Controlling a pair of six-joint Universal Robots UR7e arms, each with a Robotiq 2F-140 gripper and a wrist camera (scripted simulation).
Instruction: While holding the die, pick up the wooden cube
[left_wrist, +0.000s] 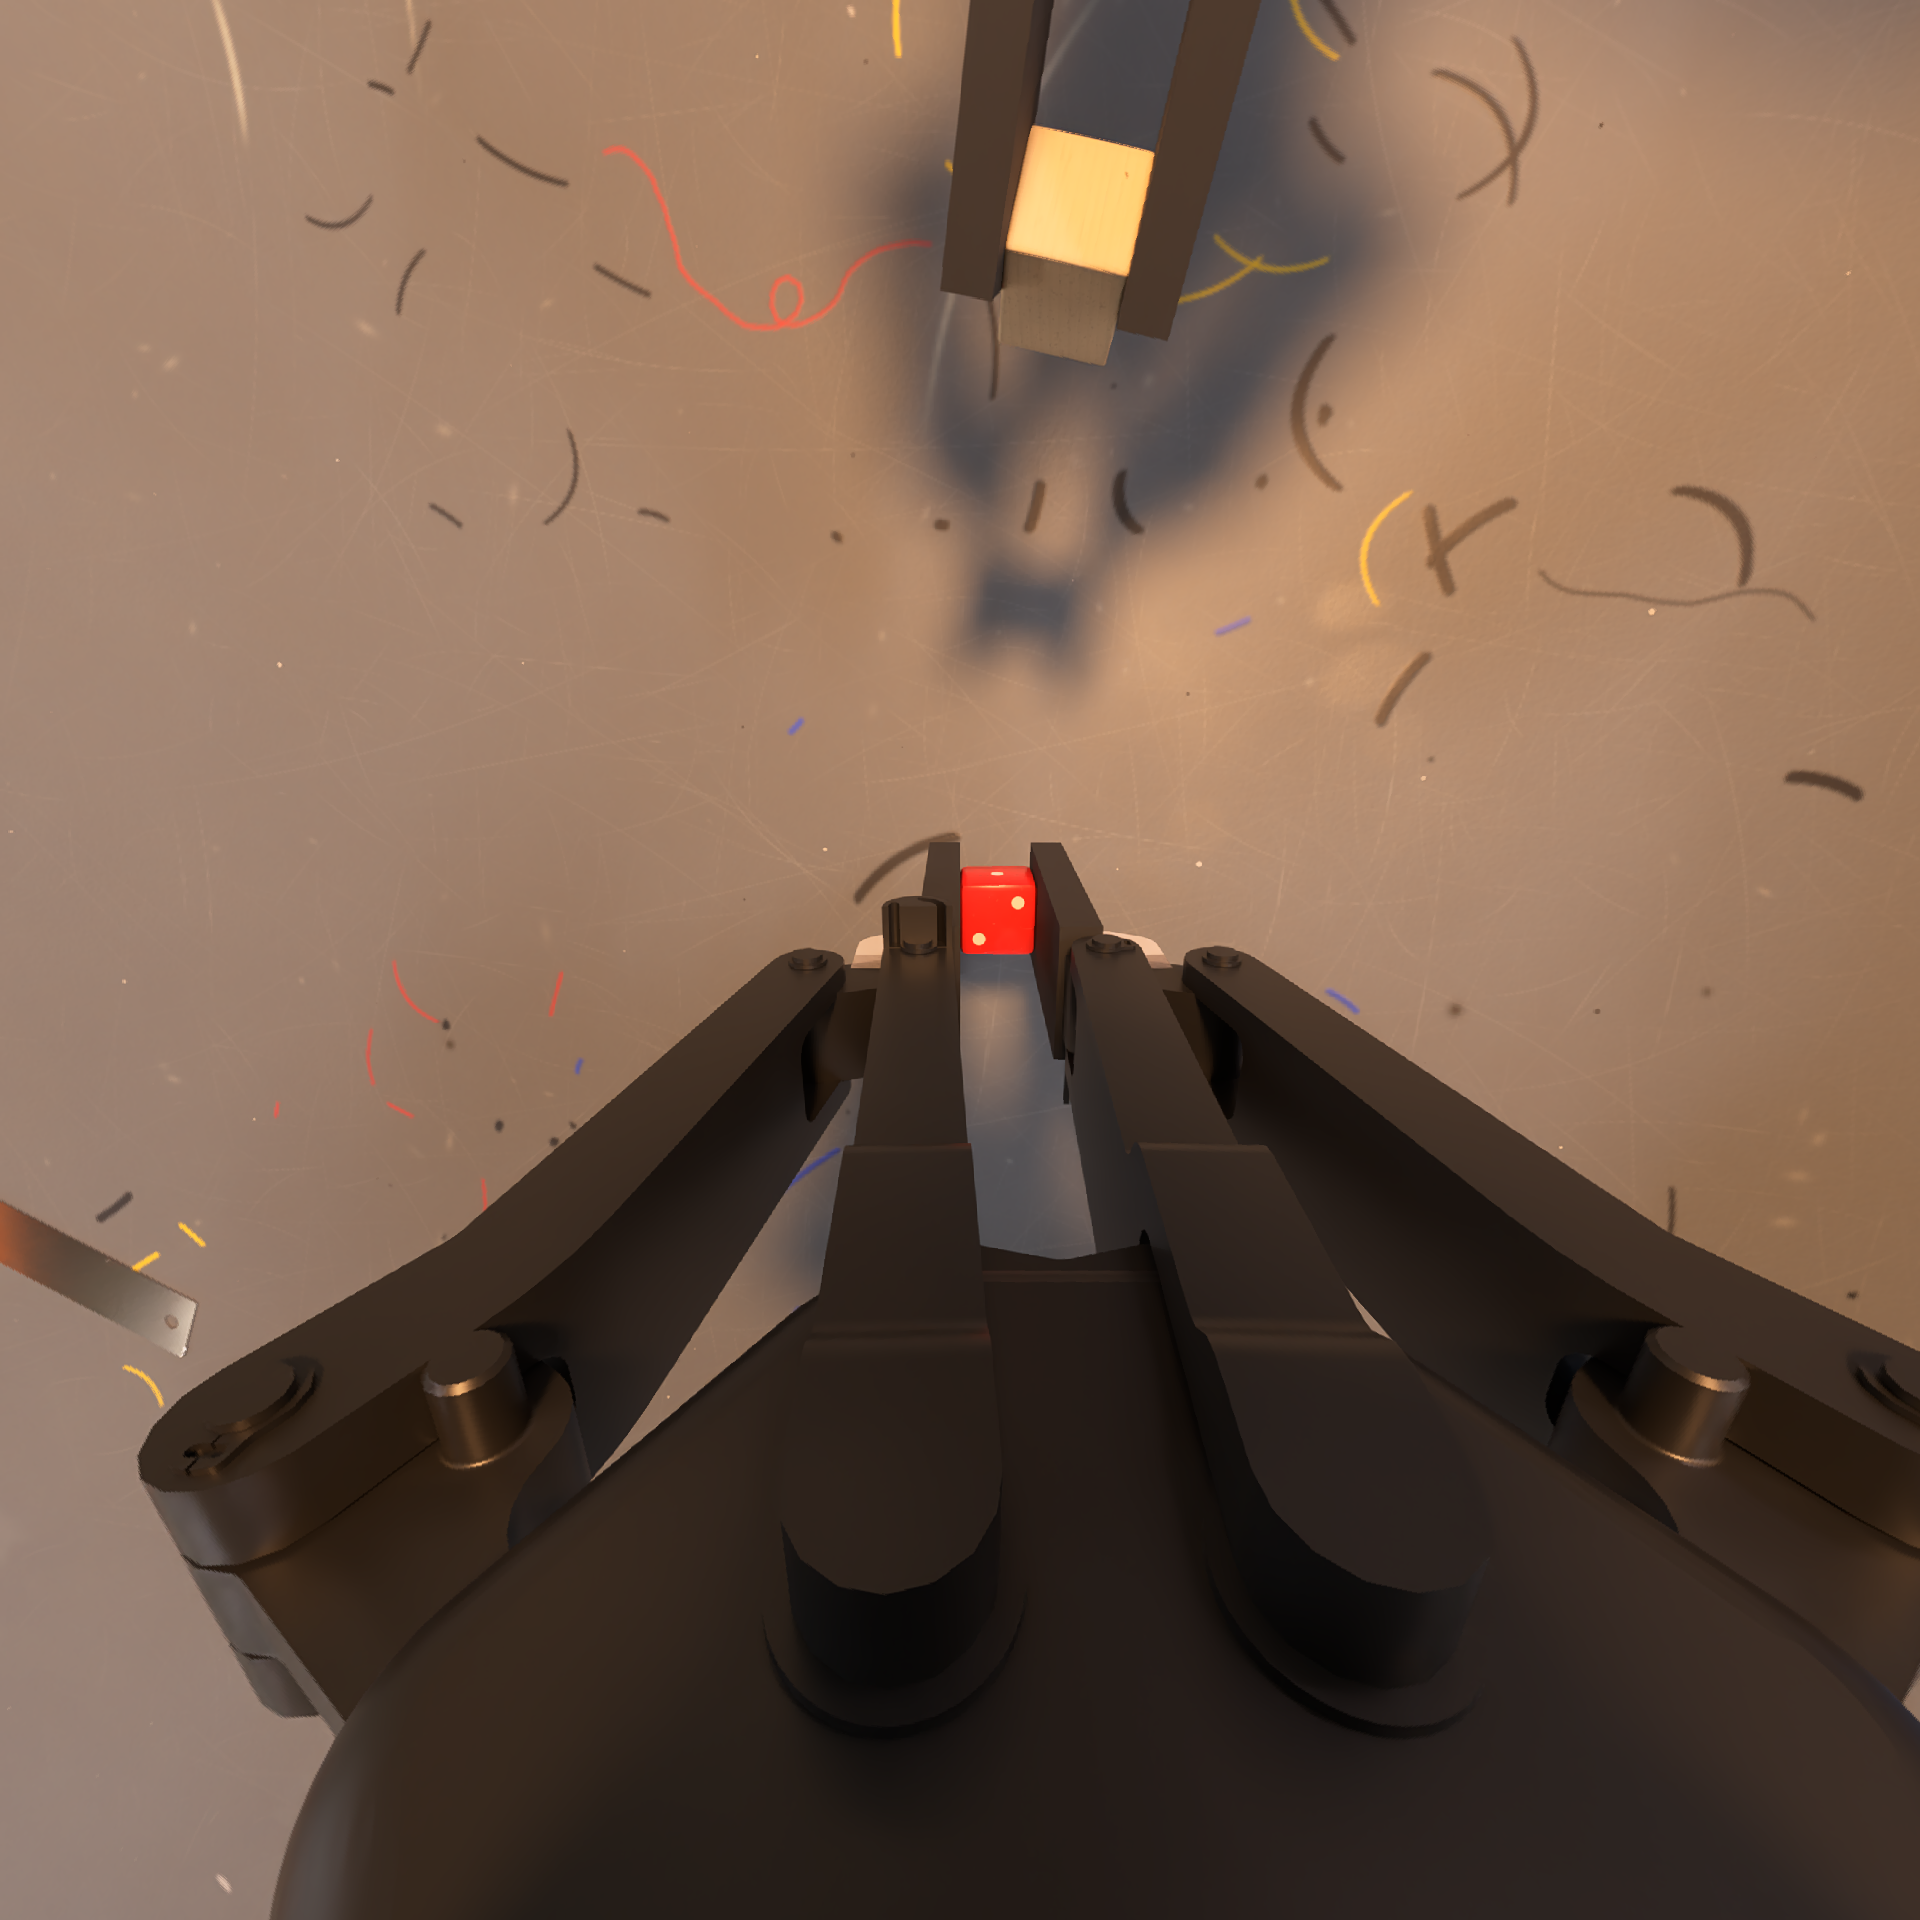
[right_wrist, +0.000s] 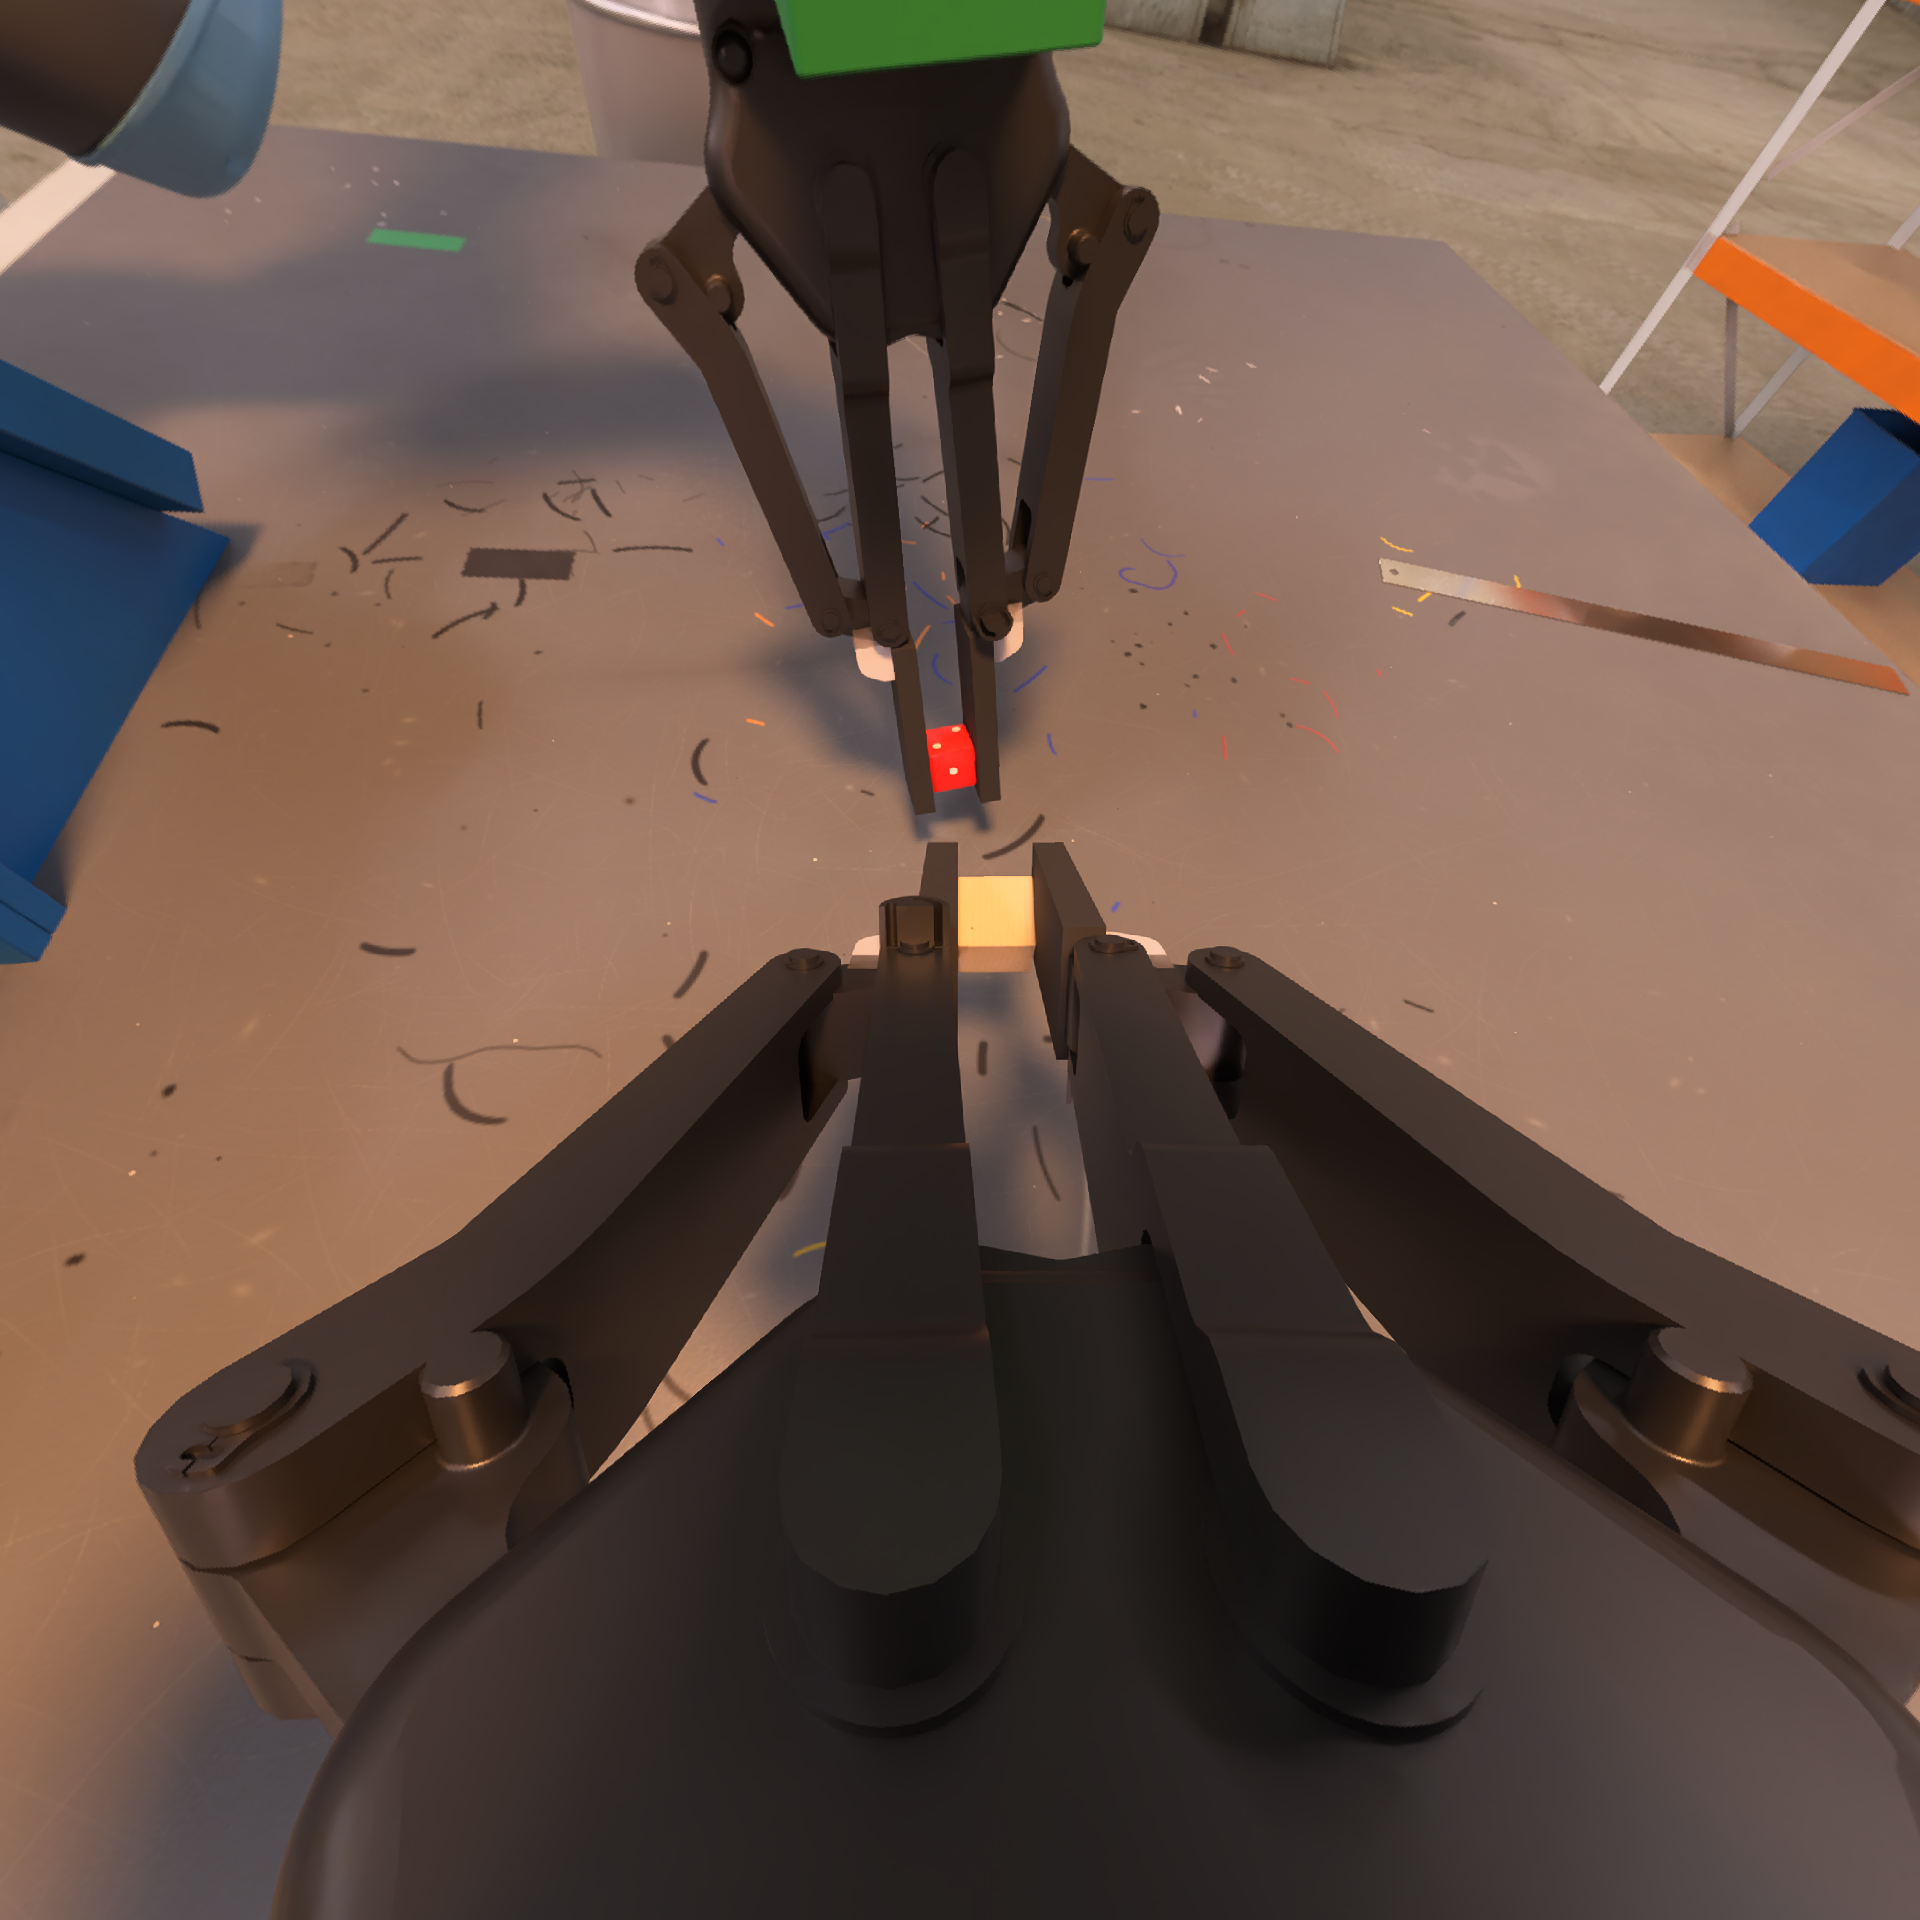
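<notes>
A workshop: the scuffed grey counter (right_wrist: 1351, 416) is covered in pen marks, a saw blade (right_wrist: 1621, 621) lies near its right edge, and blue bins (right_wrist: 83, 582) and metal shelving (right_wrist: 1808, 291) stand beside it on a concrete floor (right_wrist: 1455, 135).

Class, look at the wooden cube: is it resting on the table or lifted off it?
Lifted. The right gripper is shut on the wooden cube, and the left wrist view shows its shadow well apart on the table.

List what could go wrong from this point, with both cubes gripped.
1. The left tool pinches the small red die only near its fingertips, so it may slip.
2. The right tool with the wooden cube sits close to the left one; moving either risks a collision.
</notes>
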